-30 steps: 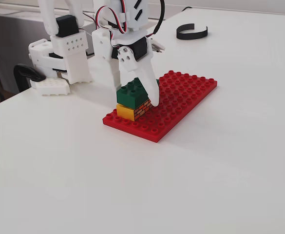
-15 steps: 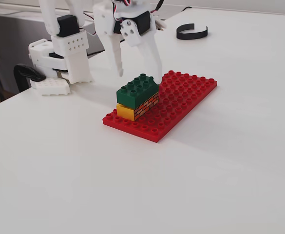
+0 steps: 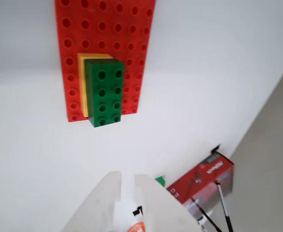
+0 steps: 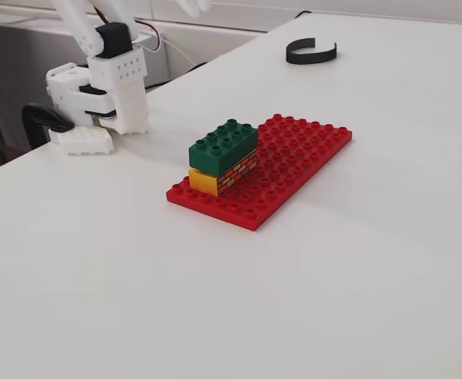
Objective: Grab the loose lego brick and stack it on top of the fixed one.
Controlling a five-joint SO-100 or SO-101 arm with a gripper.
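Observation:
The dark green lego brick (image 4: 223,144) sits on top of the yellow brick with orange brick-wall sides (image 4: 224,175), which stands on the red studded baseplate (image 4: 294,158). In the wrist view the green brick (image 3: 105,92) covers most of the yellow one (image 3: 82,82), slightly offset, on the baseplate (image 3: 107,24). My gripper (image 3: 127,179) is at the bottom of the wrist view, high above and well apart from the bricks. Its white fingers (image 3: 105,198) hold nothing and stand a narrow gap apart. In the fixed view a large part of the arm shows at the top left.
The arm's white base (image 4: 108,87) stands at the table's back left. A black curved band (image 4: 310,53) lies at the back. A red box (image 3: 204,181) sits by the table edge in the wrist view, with floor beyond.

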